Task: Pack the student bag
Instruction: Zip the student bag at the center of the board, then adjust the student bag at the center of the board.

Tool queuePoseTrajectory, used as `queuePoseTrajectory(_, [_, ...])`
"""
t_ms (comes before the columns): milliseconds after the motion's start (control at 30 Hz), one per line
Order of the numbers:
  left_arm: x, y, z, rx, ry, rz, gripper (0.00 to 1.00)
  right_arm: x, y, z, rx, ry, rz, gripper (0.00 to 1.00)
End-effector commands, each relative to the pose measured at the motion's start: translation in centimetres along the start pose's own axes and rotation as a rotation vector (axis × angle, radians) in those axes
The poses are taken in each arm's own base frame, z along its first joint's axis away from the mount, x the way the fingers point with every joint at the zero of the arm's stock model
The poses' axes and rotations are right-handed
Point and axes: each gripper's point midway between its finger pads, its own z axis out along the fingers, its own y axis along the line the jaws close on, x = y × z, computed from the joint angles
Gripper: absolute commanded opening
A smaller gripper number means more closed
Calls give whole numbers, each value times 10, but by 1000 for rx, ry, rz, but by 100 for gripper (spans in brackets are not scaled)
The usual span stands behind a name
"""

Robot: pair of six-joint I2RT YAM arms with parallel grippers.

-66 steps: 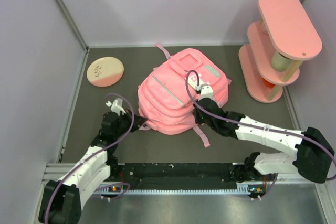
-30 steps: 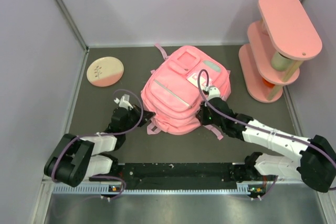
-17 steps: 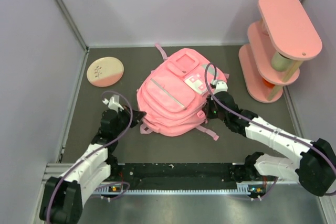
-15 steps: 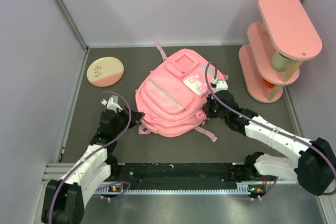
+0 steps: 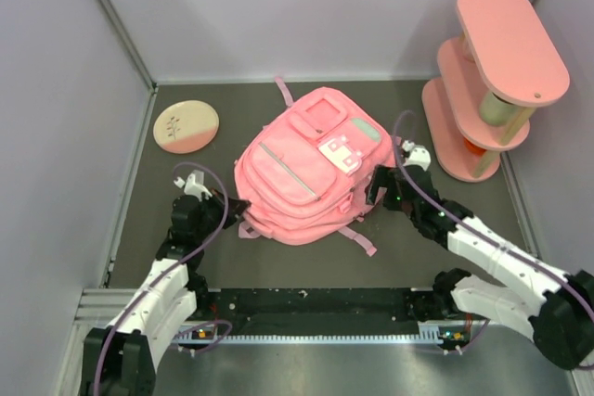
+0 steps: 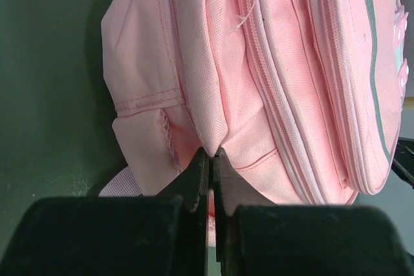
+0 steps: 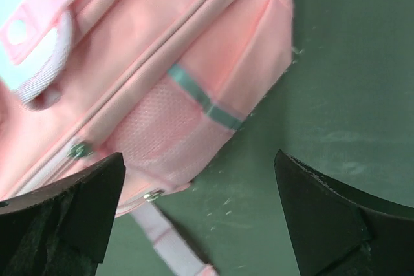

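Pink fabric fills the middle of the dark table [image 5: 232,108]: the student bag [image 5: 297,169] lies flat, front pockets up. My left gripper [image 6: 208,159] is pinched tight on a fold at its near-left corner, probably to steady or drag it. My right gripper [image 7: 200,189] gapes wide beside the mesh side pocket [image 7: 165,137], holding nothing.

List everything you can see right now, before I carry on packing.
student bag: one, pink with grey zipper strips, mid-table
round dish: one, cream and pink, far left
tiered shelf: one, pink, far right
beige cylinder: one, middle tier
orange item: one, lowest tier, mostly hidden
table: one, dark grey
left gripper: black, shut on a fold of the bag
right gripper: black, open beside the bag
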Motion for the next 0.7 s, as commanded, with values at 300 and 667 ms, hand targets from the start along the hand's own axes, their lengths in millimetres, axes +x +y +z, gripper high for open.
queuePoseTrajectory(300, [-37,-1,-25,-138,-79,192,82,26,48,-23,-345,39,367,98])
queuePoseTrajectory(667, [-114,-60,-53,-137,-279,332,98,43,54,-30,-421,71,427,99])
